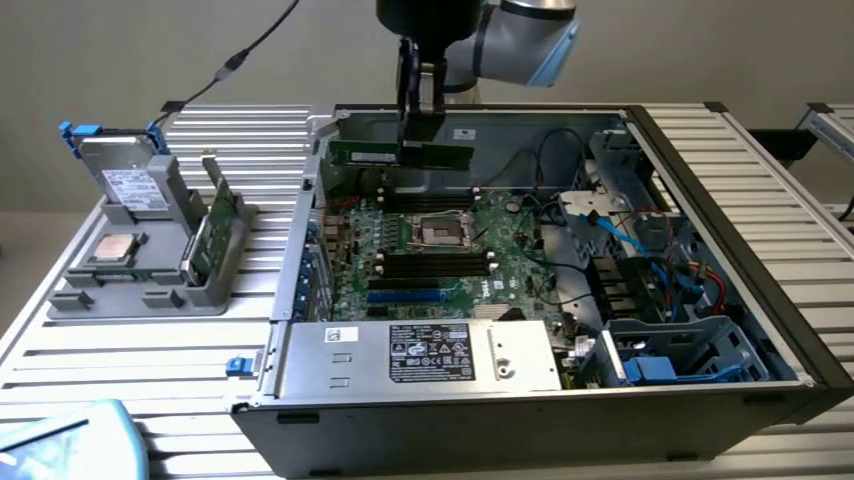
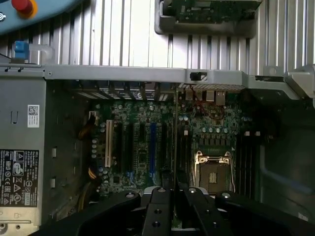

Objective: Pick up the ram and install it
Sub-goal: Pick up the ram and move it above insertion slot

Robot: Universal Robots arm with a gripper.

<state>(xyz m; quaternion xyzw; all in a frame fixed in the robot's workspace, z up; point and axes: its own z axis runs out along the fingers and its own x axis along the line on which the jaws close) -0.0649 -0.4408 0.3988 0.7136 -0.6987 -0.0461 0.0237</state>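
Fingers (image 1: 424, 120) clamped on ram (image 1: 367, 153), stick held level above far end of mobo (image 1: 400, 260), near black DIMM slots (image 1: 424, 200). Risk: skew vs slot or notch reversed, so it jams; off-centre grip could let it pivot.

The arm (image 1: 527, 35) reaches down from above the rear of the open computer case (image 1: 534, 430), wrist vertical. Its pincer (image 1: 422, 138) is clamped on the ram (image 1: 367, 153), held level just inside the case.
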